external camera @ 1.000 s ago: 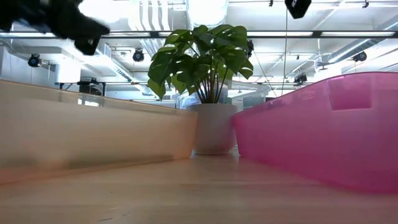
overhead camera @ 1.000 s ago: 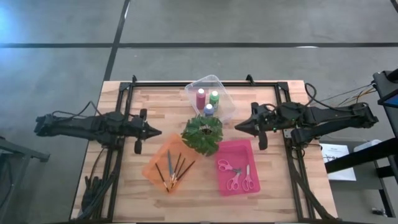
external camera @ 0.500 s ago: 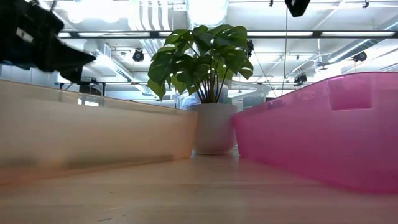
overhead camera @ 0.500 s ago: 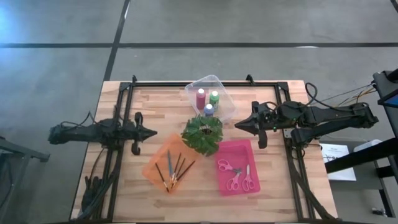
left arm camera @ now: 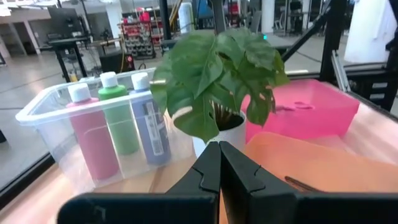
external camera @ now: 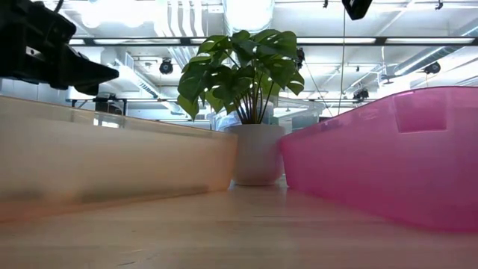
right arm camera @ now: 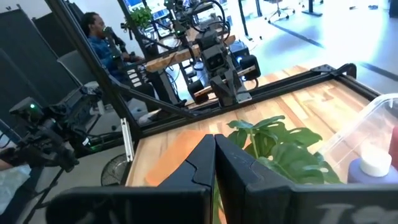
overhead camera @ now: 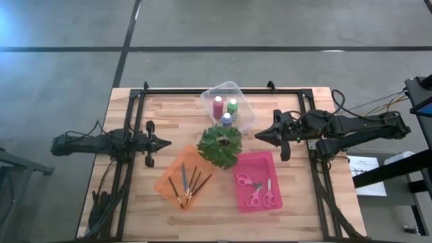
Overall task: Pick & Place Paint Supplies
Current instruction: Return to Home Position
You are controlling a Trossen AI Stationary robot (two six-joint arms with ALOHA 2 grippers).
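Three paint bottles stand upright on their bases in a clear tray [overhead camera: 228,104]: maroon-pink [overhead camera: 218,106], green [overhead camera: 232,105] and blue-purple [overhead camera: 226,119]. The left wrist view shows them too, the maroon-pink bottle [left arm camera: 93,140] nearest the tray's end. Several dark-handled paintbrushes [overhead camera: 189,184] lie flat in the orange tray [overhead camera: 165,181]. Two pink-handled scissors [overhead camera: 256,189] lie flat in the pink tray [overhead camera: 260,162]. My left gripper [overhead camera: 169,142] is shut, hovering left of the plant. My right gripper [overhead camera: 257,137] is shut, hovering right of the plant.
A potted leafy plant [overhead camera: 219,145] stands mid-table between the three trays and between both grippers. In the low view, the orange tray wall [external camera: 112,161] and pink tray wall [external camera: 388,149] flank the plant pot [external camera: 256,153]. A person [right arm camera: 99,43] sits beyond the table.
My left gripper has come down and drawn back a little toward the table's left edge, staying shut; most of that happened in the first half second. The right arm and all supplies have kept still.
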